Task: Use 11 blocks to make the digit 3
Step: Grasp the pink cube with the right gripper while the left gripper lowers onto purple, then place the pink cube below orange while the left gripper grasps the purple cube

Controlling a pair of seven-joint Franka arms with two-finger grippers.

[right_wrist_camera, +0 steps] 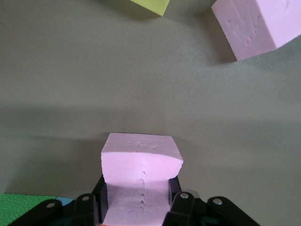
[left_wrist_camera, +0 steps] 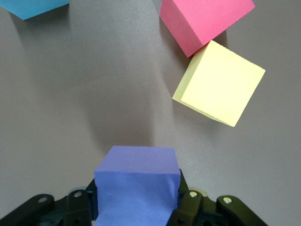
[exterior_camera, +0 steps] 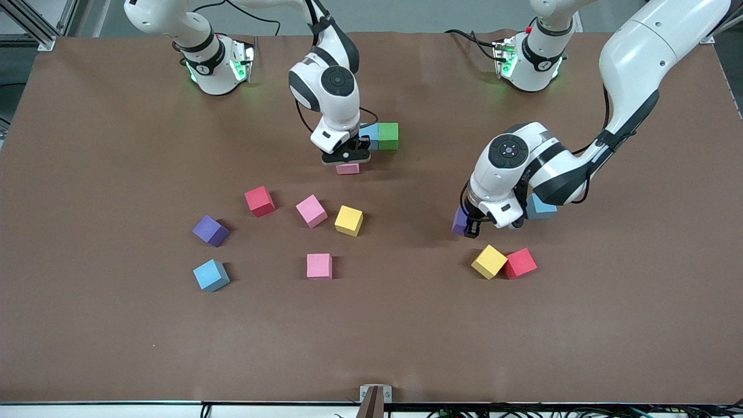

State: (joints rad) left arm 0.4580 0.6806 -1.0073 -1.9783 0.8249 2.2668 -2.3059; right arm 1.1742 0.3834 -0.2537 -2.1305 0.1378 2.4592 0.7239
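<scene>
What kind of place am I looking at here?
Probably a robotics lab: two white arms are bolted to a brown-covered table, foam blocks lie scattered on it, and cables run along its edge.

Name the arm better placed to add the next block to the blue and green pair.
Right. Its end effector grips a pink block beside the blue block and green block. The left end effector holds a purple block farther away.

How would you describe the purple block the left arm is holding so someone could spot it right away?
Find the left arm, whose base stands at the front view's upper right, and follow it down to the left gripper over the brown table. The purple block is clamped between its fingers, above a touching yellow block and red block. The other purple block lies loose toward the right arm's end.
</scene>
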